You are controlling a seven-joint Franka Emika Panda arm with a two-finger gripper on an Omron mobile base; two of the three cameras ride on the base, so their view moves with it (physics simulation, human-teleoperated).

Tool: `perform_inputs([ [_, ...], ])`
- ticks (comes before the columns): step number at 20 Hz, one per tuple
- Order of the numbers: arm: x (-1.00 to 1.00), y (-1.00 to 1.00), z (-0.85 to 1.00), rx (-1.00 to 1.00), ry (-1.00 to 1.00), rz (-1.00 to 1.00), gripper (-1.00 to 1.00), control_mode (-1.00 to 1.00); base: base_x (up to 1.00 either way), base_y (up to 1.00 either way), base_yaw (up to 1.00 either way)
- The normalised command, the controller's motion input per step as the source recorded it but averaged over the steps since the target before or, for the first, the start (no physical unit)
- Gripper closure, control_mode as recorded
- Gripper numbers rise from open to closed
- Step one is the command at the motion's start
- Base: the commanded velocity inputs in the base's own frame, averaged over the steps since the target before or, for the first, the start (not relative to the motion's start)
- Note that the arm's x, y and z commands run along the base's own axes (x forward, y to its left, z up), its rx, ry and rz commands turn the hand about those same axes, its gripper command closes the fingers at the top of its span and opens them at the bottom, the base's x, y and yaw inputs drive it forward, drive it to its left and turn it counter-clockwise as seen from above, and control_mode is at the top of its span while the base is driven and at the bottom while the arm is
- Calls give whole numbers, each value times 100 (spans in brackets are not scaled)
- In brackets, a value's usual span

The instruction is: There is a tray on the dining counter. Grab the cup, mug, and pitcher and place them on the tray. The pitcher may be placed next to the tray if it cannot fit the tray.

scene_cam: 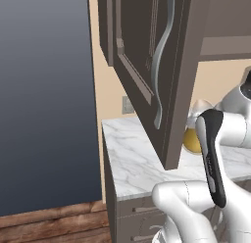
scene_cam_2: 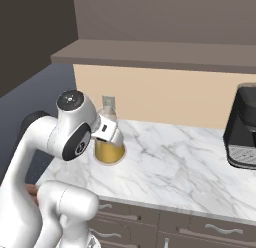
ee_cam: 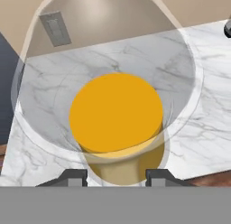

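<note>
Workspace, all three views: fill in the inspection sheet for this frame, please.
Surface: white-grey marble worktop with drawers below.
Job's things: pitcher, amber, upright on the worktop near its left end.
Clutter: black appliance at the right of the worktop.
Grippers: gripper at the pitcher's near side, tilted down towards it, fingers straddling it; grip cannot be confirmed.
Cables: nothing seen.
Surroundings: open dark cabinet door overhead, wall outlet, beige backsplash, wooden floor.
</note>
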Motion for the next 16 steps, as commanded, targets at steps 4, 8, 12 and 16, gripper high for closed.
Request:
perform_inputs([
  [4, -3, 11, 3, 0, 4, 0, 100, -100, 0, 0, 0],
  [8, -3, 30, 0, 0, 4, 0, 100, -100, 0, 0, 0],
  [12, -4, 29, 0, 0, 4, 0, 100, -100, 0, 0, 0],
  [16, -10, 10, 0, 0, 0, 0, 100, -100, 0, 0, 0],
])
